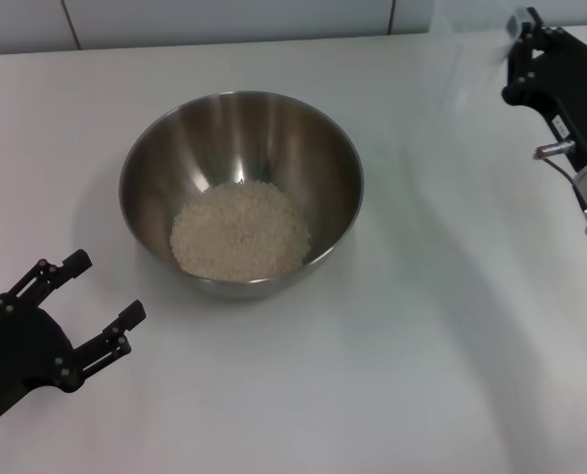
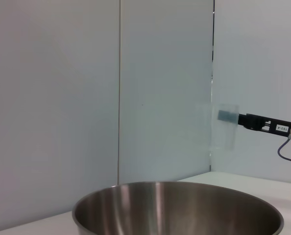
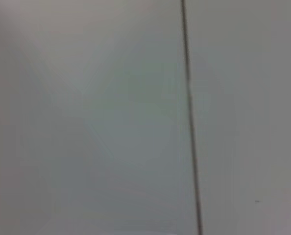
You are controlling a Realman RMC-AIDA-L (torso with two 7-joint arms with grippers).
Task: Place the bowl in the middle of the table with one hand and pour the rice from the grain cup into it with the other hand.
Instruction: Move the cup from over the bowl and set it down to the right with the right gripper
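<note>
The steel bowl point(image 1: 242, 188) stands on the white table point(image 1: 402, 355) near its middle, with a pale heap of rice point(image 1: 239, 230) in its bottom. Its rim also shows in the left wrist view point(image 2: 177, 208). My left gripper point(image 1: 106, 286) is open and empty, low at the front left, a short way from the bowl. My right gripper point(image 1: 519, 39) is raised at the far right and is shut on the clear grain cup point(image 1: 466, 59), which looks empty. The left wrist view shows the cup point(image 2: 224, 127) held up in the air beyond the bowl.
A pale panelled wall point(image 2: 86, 98) runs behind the table's far edge. The right wrist view shows only this wall and a dark seam point(image 3: 189, 117).
</note>
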